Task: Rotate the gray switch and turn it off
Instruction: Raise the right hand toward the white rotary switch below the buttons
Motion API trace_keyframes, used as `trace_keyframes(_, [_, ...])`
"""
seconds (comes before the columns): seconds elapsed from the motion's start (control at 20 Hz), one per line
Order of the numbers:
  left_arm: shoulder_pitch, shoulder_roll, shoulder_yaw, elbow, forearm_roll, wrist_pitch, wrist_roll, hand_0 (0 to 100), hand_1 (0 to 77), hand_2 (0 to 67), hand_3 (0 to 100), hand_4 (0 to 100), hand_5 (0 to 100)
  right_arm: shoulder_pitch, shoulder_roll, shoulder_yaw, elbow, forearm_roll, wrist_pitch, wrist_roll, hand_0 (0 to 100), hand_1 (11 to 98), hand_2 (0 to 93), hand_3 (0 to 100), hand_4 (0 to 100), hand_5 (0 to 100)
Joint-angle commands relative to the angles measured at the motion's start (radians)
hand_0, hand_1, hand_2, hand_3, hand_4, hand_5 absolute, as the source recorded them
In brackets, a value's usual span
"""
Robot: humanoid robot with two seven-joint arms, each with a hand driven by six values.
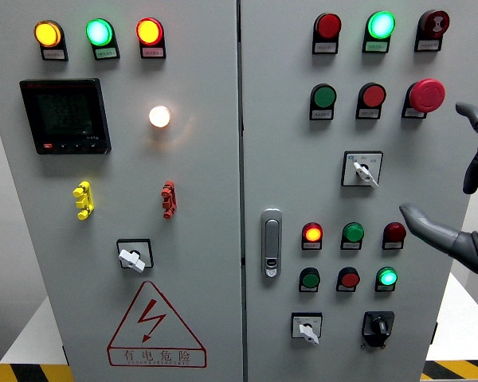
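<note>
The door handle (272, 243), a small silver latch at the seam of the two cabinet doors, serves as the marker for everything else. Far to its upper left three lamps glow in a row: yellow (48, 33), green (99, 32) and orange-red (149, 31). Under them sits a dark meter screen (64, 115), and a white lamp (159, 116) shines between that screen and the handle. Lower down, left of the handle, are a yellow clip (83, 200) and a red clip (169, 199), then a knob in a black frame (134, 257) above a red warning triangle (156, 327).

Right of the handle and above it is the gray switch (362, 169), a pale knob on a white square plate, its lever pointing down to the right. A similar pale knob (307, 328) sits below and just right of the handle, so which one the task means is a judgement; the upper one is closest to the hand. A black knob (378, 325) lies further right.

The switch looks like hard plastic, light but sprung, likely to click stiffly between stops. The narrow lever is the place to pinch, thumb on one flat side and a finger on the other; smooth plastic may slip under a loose hold.

The right hand (462, 191) comes in at the far right edge, well right of the handle, fingers spread wide, holding nothing, near the switch but not touching it. The left hand is not visible.
</note>
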Motion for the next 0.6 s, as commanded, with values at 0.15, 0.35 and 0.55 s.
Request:
trace_keyframes(0.15, [0.0, -0.001, 0.0, 0.001, 0.0, 0.001, 0.0, 34, 0.0, 12.3, 22, 12, 12, 0.0, 0.0001, -0.011, -0.005, 0.002, 0.0, -0.022, 0, 37.6, 11.4, 80, 87, 95])
trace_keyframes(0.35, [0.0, -0.001, 0.0, 0.001, 0.0, 0.001, 0.0, 34, 0.0, 12.3, 22, 12, 12, 0.006, 0.0001, -0.037, -0.028, 0.008, 0.002, -0.084, 0, 37.3, 25.1, 79, 87, 95])
trace_keyframes(0.55, [0.0, -0.001, 0.0, 0.001, 0.0, -0.001, 0.0, 34, 0.0, 12.3, 22, 12, 12, 0.009, 0.0001, -0.054, -0.039, 0.012, 0.0, -0.113, 0, 36.9, 34.7, 79, 87, 95])
